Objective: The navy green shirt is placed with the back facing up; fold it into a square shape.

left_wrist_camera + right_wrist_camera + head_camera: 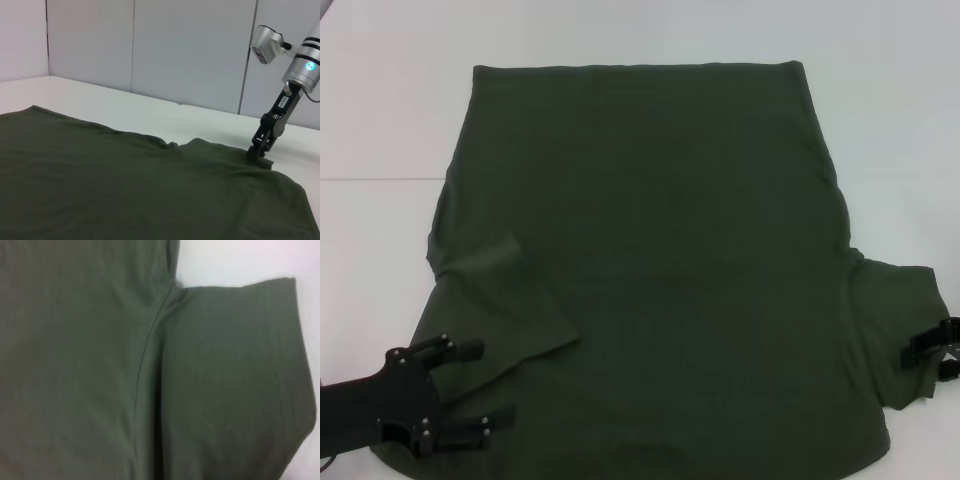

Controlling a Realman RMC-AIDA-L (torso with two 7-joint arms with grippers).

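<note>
The left pincer (pixel 470 392), wide open at seven o'clock over the folded-in sleeve of the olive green shirt (pixel 660 270), is done with its side, while the right pincer (pixel 932 352) at four o'clock, part open at the other sleeve, must next fold it inward.

olive shirt (pixel 660 260), spread flat, left sleeve folded in

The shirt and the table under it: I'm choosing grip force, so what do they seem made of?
The shirt looks like soft matte knit, likely cotton: it drapes, wrinkles and shows stitched seams. The table looks like smooth, hard white laminate with a faint sheen, though that is uncertain.
</note>
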